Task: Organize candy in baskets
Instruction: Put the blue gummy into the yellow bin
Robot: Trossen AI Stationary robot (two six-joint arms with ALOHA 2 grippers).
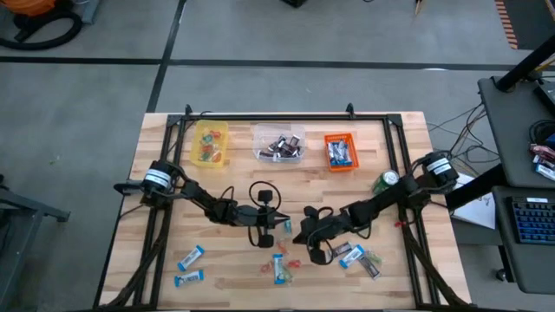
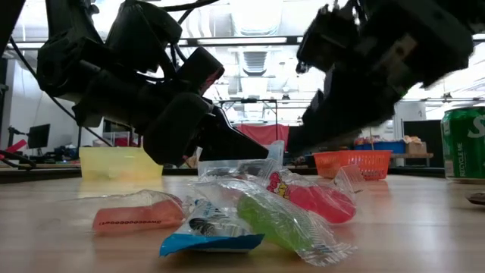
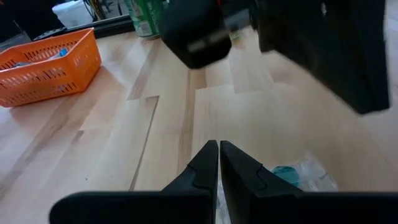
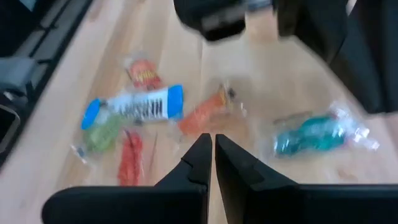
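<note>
Grabbing these looks fiddly: the loose candy (image 1: pixel 279 267) sits well in front of the clear basket (image 1: pixel 278 142), light, crinkly and slippery, so pinch a bar mid-body. Left gripper (image 3: pixel 219 155) and right gripper (image 4: pixel 213 148) both hover over that scatter, fingers pressed together, empty.

Table (image 1: pixel 173 186) carries 3 baskets (image 1: pixel 277 143) (candy (image 1: pixel 279 267) scattered).

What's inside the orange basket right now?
The orange basket holds blue-and-white bars, seen from above. The count is unclear, and anything beneath them is covered.
</note>
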